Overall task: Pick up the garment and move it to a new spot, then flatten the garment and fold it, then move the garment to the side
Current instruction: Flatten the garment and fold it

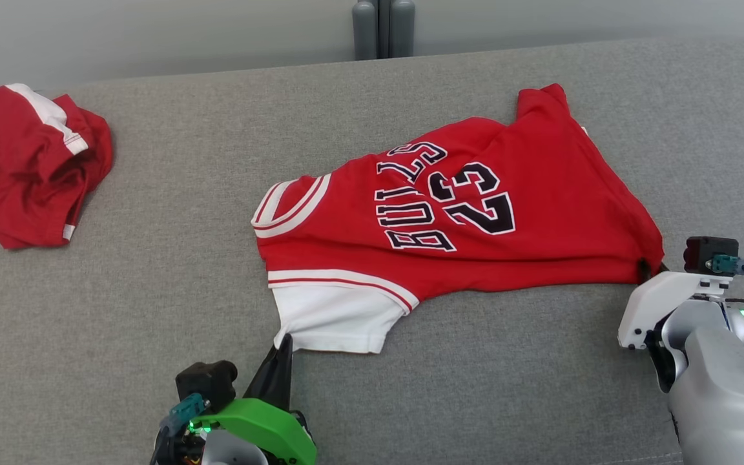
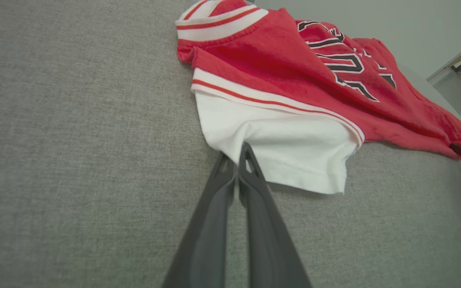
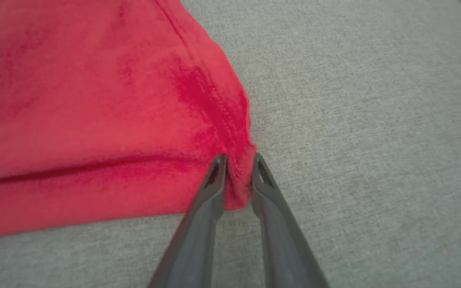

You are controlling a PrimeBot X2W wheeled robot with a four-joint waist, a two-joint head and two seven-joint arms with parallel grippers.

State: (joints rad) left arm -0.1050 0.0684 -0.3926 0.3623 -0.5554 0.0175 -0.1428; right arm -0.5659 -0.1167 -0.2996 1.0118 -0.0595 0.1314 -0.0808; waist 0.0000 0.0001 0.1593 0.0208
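Left pincer (image 2: 235,154) is clenched on the very edge of the white sleeve (image 2: 278,148) of the red jersey (image 1: 475,213); right pincer (image 3: 236,168) has a finger on either side of the hem corner (image 3: 238,188), with red cloth bunched between them, so I judge it to be gripping too. The jersey lies print-up across the middle of the grey bench (image 1: 152,290), collar toward the robot's left and hem toward its right; its near edge ripples and the far hem corner is kicked up. A second red garment (image 1: 30,161), crumpled, sits well apart at the far left.

The step looks like a two-handed lift or stretch of the near edge. To do it well, raise both ends together and level; draw them apart only until the ripples go, since the left bite is thin and could slip off the sleeve; let the far side trail flat over the bench rather than fold under; steer clear of the crumpled garment.
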